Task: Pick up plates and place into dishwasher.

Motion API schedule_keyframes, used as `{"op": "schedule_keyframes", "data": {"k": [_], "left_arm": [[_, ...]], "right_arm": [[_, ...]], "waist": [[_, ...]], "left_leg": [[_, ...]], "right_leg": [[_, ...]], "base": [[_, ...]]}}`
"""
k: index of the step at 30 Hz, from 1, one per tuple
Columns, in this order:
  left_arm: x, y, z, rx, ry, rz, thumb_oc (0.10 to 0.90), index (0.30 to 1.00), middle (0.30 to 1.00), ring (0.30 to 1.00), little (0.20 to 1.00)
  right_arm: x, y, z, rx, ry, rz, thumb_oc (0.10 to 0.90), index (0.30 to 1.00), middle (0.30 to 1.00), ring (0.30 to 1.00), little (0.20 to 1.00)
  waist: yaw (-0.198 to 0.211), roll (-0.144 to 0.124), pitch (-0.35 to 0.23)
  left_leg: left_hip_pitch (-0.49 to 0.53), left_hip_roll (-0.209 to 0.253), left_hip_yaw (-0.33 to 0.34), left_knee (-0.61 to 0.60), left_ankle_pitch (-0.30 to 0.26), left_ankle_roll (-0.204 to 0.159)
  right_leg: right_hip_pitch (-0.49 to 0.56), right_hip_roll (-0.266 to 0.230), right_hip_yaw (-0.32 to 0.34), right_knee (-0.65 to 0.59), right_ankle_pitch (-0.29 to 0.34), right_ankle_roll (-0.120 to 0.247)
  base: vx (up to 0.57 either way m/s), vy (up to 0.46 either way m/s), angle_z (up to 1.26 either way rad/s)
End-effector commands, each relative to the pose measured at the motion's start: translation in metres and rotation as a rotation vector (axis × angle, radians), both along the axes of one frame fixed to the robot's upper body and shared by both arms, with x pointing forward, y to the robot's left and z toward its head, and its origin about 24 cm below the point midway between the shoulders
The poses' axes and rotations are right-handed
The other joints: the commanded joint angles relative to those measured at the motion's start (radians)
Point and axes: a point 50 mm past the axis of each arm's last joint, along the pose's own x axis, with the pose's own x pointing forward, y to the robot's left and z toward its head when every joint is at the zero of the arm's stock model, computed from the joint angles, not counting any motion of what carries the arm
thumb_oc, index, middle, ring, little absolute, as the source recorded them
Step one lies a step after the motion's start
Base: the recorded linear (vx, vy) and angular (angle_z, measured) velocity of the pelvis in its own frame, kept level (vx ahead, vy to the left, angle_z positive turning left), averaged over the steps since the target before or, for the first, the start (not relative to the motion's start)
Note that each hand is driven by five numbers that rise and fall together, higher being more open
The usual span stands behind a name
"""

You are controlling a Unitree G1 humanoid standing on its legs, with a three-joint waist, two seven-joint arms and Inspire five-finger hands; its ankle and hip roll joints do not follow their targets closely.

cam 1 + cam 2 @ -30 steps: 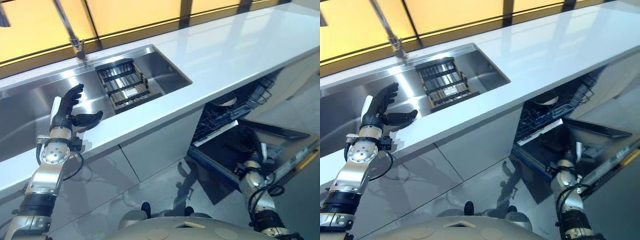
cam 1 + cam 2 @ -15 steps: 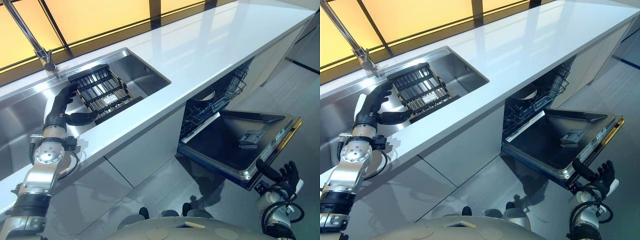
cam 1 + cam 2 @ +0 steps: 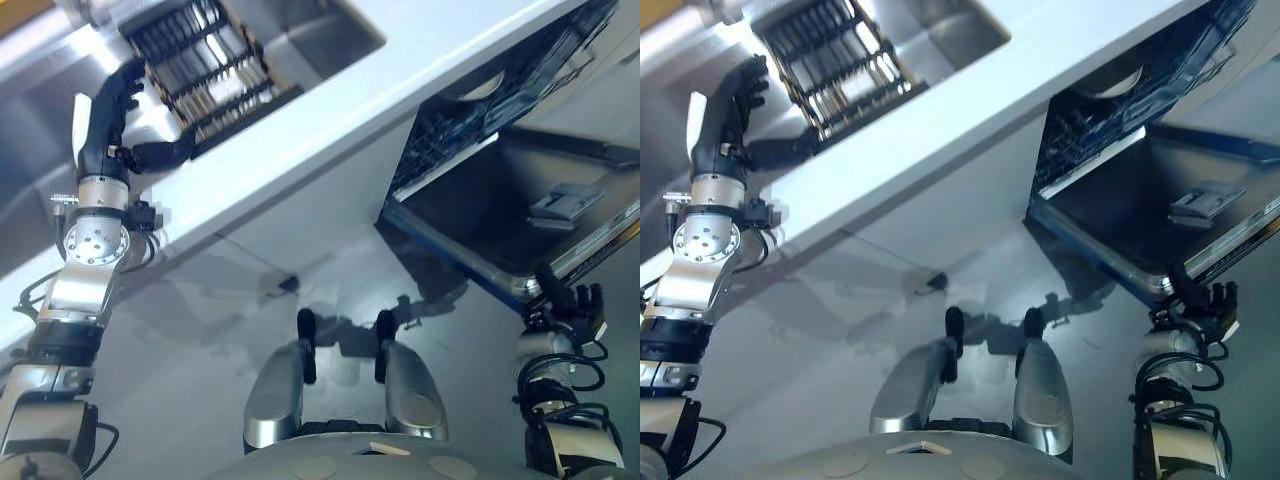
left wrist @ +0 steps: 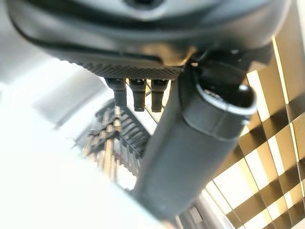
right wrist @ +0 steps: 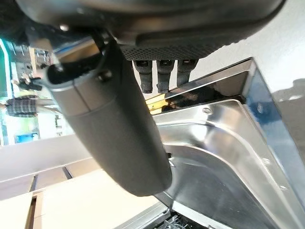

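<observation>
The left hand (image 3: 103, 125) is seen raised over the front edge of the sink (image 3: 330, 30), just beside the dark slatted rack (image 3: 200, 70) that sits in the basin. Its fingers (image 3: 740, 85) are held nearly straight and point toward the rack, while the thumb (image 3: 160, 153) is stretched out toward the rack's near corner; whether the thumb touches the rack cannot be told. Nothing is held in this hand. In the left wrist view, the straight fingertips (image 4: 136, 93) are seen just short of the rack's slats (image 4: 112, 138).

The right hand (image 3: 570, 305) is found low down, just beside the outer corner of the lowered dishwasher door (image 3: 500, 225). Its fingers (image 3: 1210, 298) are spread and relaxed, and nothing is gripped. In the right wrist view, the thumb (image 5: 109, 114) is extended past the steel inner face of the door (image 5: 214, 157), with the fingertips (image 5: 162, 76) close to the door's rim.

The dishwasher's blue wire basket (image 3: 500, 100) is seen pulled out below the white counter (image 3: 340, 110), above the door. A pale, rounded dish (image 3: 480, 88) is seen in this basket, partly hidden by the counter edge. The open door and the pulled-out basket stand between the right hand and the dishwasher's interior.
</observation>
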Motion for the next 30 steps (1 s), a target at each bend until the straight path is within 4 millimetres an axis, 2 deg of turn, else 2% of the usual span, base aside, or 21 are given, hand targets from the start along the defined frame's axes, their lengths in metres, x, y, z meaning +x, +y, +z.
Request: {"op": "schedule_keyframes", "data": {"k": [1,6,11,13,15,19,22,25,28,29,30], "left_arm": [[-0.004,-0.006,0.032,0.026,-0.177,0.0,0.8,0.9,0.9,0.9,0.9],[0.0,-0.009,0.041,0.026,-0.201,0.024,0.8,0.9,0.9,0.9,0.9],[0.001,-0.008,0.042,0.02,-0.206,0.037,0.8,0.9,0.9,0.9,0.9],[0.001,-0.007,0.043,0.02,-0.21,0.047,0.8,0.9,0.9,0.9,0.9],[0.0,-0.006,0.044,0.023,-0.213,0.05,0.8,0.9,0.9,0.9,0.9],[-0.002,-0.002,0.046,0.032,-0.216,0.051,0.8,0.9,0.9,0.9,0.9],[-0.003,-0.001,0.045,0.035,-0.211,0.053,0.8,0.9,0.9,0.9,0.9],[-0.004,0.002,0.041,0.037,-0.198,0.057,0.8,0.9,0.9,0.9,0.9],[-0.004,0.004,0.037,0.025,-0.192,0.067,0.8,0.9,0.9,0.9,0.9],[-0.004,0.004,0.036,0.024,-0.191,0.068,0.8,0.9,0.9,0.9,0.9],[-0.003,0.004,0.033,0.015,-0.187,0.068,0.8,0.9,0.9,0.9,0.9]], "right_arm": [[0.032,-0.009,0.05,-0.099,-0.297,0.154,0.8,0.9,0.9,0.9,0.9],[0.055,0.002,0.069,-0.055,-0.492,0.241,0.8,0.9,0.9,0.9,0.9],[0.073,0.016,0.086,-0.019,-0.679,0.37,0.8,0.9,0.9,0.9,0.9],[0.081,0.027,0.095,0.003,-0.794,0.497,0.8,0.9,0.9,0.9,0.9],[0.085,0.033,0.1,0.004,-0.84,0.564,0.8,0.9,0.9,0.9,0.9],[0.095,0.055,0.123,-0.046,-0.94,0.752,0.8,0.9,0.9,0.9,0.9],[0.101,0.079,0.149,-0.131,-1.022,0.906,0.8,0.9,0.9,0.9,0.9],[0.101,0.112,0.183,-0.23,-1.118,1.042,0.8,0.9,0.9,0.9,0.9],[0.094,0.156,0.223,-0.328,-1.242,1.198,0.8,0.9,0.9,0.9,0.9],[0.092,0.162,0.228,-0.331,-1.25,1.204,0.8,0.9,0.9,0.9,0.9],[0.086,0.179,0.242,-0.37,-1.294,1.258,0.8,0.9,0.9,0.9,0.9]], "waist": [[-0.004,0.016,-0.012],[0.001,0.021,0.02],[0.003,0.029,0.034],[0.004,0.031,0.034],[0.005,0.03,0.034],[0.009,0.018,0.034],[0.011,0.006,0.034],[0.015,-0.006,0.034],[0.018,-0.015,0.034],[0.018,-0.016,0.034],[0.02,-0.019,0.034]], "left_leg": [[-0.114,-0.067,-0.027,0.201,-0.159,0.022],[-0.22,-0.085,-0.023,0.291,-0.189,0.032],[-0.265,-0.095,-0.019,0.319,-0.19,0.036],[-0.285,-0.097,-0.017,0.333,-0.19,0.038],[-0.293,-0.098,-0.016,0.337,-0.191,0.039],[-0.31,-0.097,-0.013,0.354,-0.194,0.039],[-0.312,-0.094,-0.013,0.362,-0.198,0.041],[-0.301,-0.093,-0.013,0.356,-0.197,0.043],[-0.287,-0.093,-0.011,0.347,-0.196,0.047],[-0.284,-0.093,-0.01,0.346,-0.196,0.048],[-0.277,-0.095,-0.01,0.344,-0.196,0.049]], "right_leg": [[-0.041,0.018,-0.057,0.133,-0.128,-0.044],[-0.165,0.006,-0.055,0.265,-0.17,-0.053],[-0.223,0.001,-0.045,0.319,-0.184,-0.056],[-0.249,0.0,-0.039,0.342,-0.185,-0.055],[-0.258,0.0,-0.038,0.346,-0.185,-0.054],[-0.274,0.005,-0.037,0.355,-0.18,-0.05],[-0.271,0.007,-0.035,0.351,-0.176,-0.049],[-0.257,0.011,-0.032,0.336,-0.167,-0.045],[-0.242,0.015,-0.029,0.316,-0.158,-0.041],[-0.239,0.015,-0.029,0.314,-0.157,-0.041],[-0.232,0.016,-0.027,0.306,-0.152,-0.038]], "base": [[-0.11,-0.006,-0.04],[-0.08,-0.006,0.0],[-0.04,0.022,-0.01],[-0.02,0.036,-0.33],[-0.02,0.021,-0.25],[-0.01,0.015,0.14],[0.01,0.017,-0.21],[0.03,0.038,-0.03],[0.03,0.063,-0.13],[0.04,0.082,-0.22],[0.05,0.085,-0.22]]}}
